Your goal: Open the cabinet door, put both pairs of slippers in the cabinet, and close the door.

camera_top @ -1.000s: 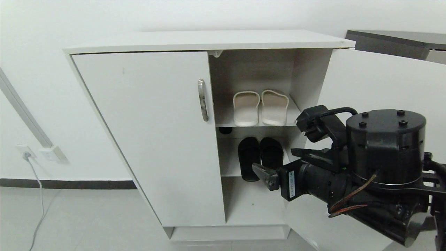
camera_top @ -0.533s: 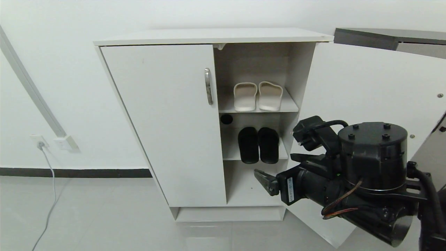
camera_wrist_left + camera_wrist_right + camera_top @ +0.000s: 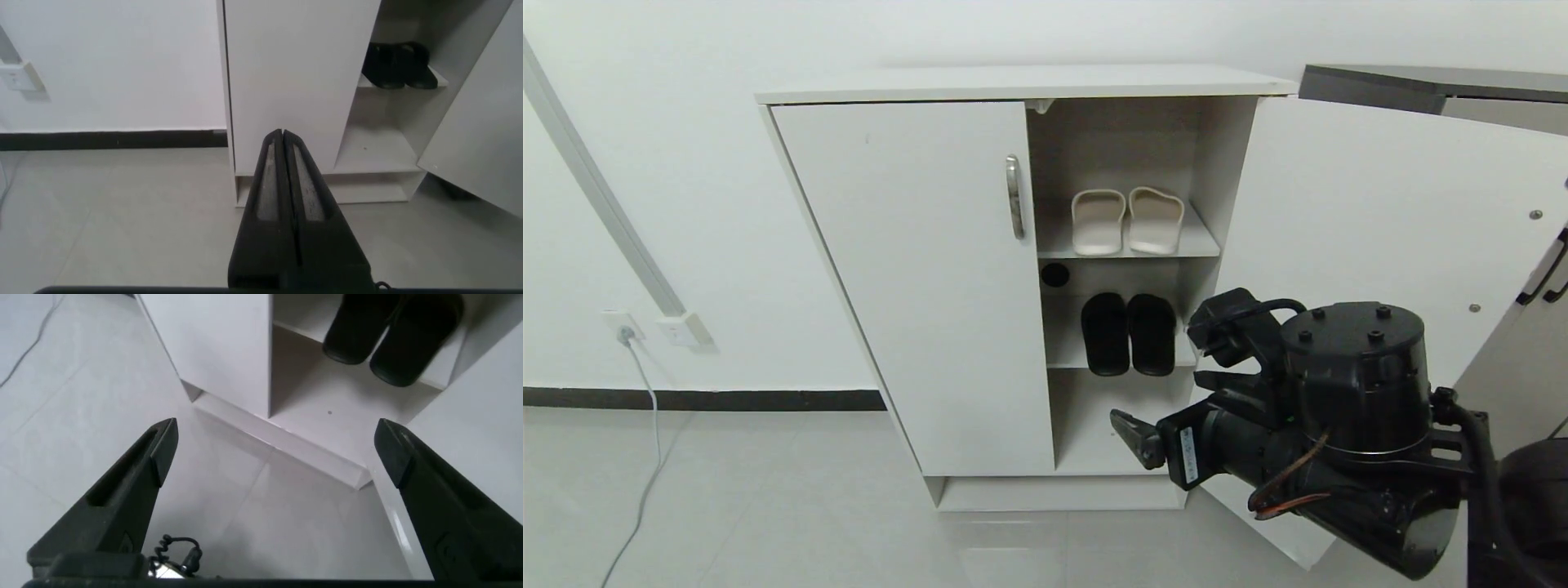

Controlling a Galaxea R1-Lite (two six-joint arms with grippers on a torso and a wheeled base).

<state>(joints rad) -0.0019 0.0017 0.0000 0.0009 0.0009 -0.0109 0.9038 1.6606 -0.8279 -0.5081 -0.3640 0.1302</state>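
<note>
The white cabinet [image 3: 1029, 82] stands against the wall with its left door [image 3: 915, 269] shut and its right door [image 3: 1380, 229] swung wide open. A white pair of slippers [image 3: 1127, 220] sits on the upper shelf. A black pair of slippers [image 3: 1129, 333] sits on the middle shelf, also in the left wrist view [image 3: 400, 65] and the right wrist view [image 3: 392, 331]. My right gripper [image 3: 1153, 397] hangs open and empty in front of the bottom compartment, fingers wide apart [image 3: 278, 431]. My left gripper [image 3: 282, 135] is shut and empty, low over the floor before the closed door.
A metal handle [image 3: 1014, 196] is on the closed door. A wall socket [image 3: 625, 335] with a cable [image 3: 645, 457] sits to the left above a dark skirting. Grey furniture [image 3: 1421, 86] stands behind the open door. Tiled floor [image 3: 809, 531] lies open in front.
The whole head view has shifted: the camera has pulled back and the cabinet looks smaller. Relative to the cabinet, the right gripper has drawn back and lower. Both pairs of slippers stay on their shelves.
</note>
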